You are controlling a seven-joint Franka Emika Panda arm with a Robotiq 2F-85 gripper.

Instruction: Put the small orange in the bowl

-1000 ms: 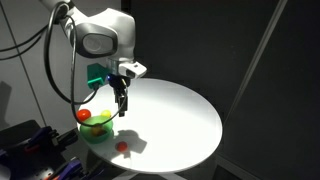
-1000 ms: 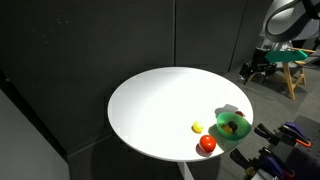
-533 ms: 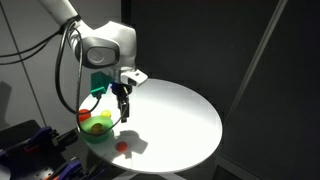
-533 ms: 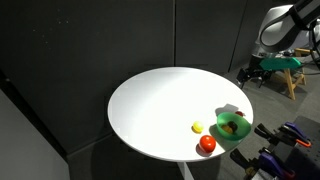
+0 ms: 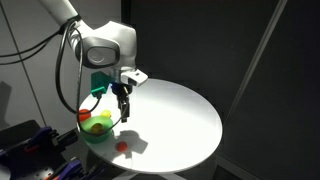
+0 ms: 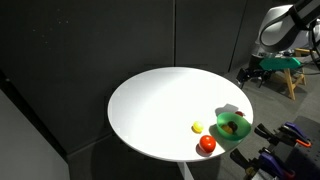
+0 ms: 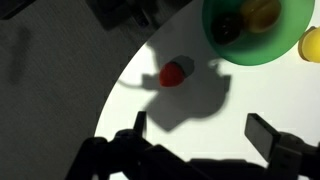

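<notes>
The small orange (image 5: 122, 146) is a tiny orange-red ball on the white round table, near its edge; it also shows in the other exterior view (image 6: 207, 144) and in the wrist view (image 7: 172, 74). The green bowl (image 5: 101, 134) (image 6: 241, 134) (image 7: 251, 58) stands close by at the table's edge and holds a dark round fruit and a yellow-green one. My gripper (image 5: 122, 108) (image 6: 249, 73) (image 7: 200, 132) is open and empty. It hangs above the table beside the bowl, apart from the orange.
A yellow fruit (image 6: 197, 127) (image 7: 311, 45) lies on the white table (image 5: 180, 115) just outside the bowl. Dark curtains surround the table. A wooden stand (image 6: 285, 62) and clamps are beyond the table's edge by the robot base.
Since one second ago the arm has dropped slightly, bringing the gripper lower over the table. No visible movement in the last half second. The fruit and bowl have not moved.
</notes>
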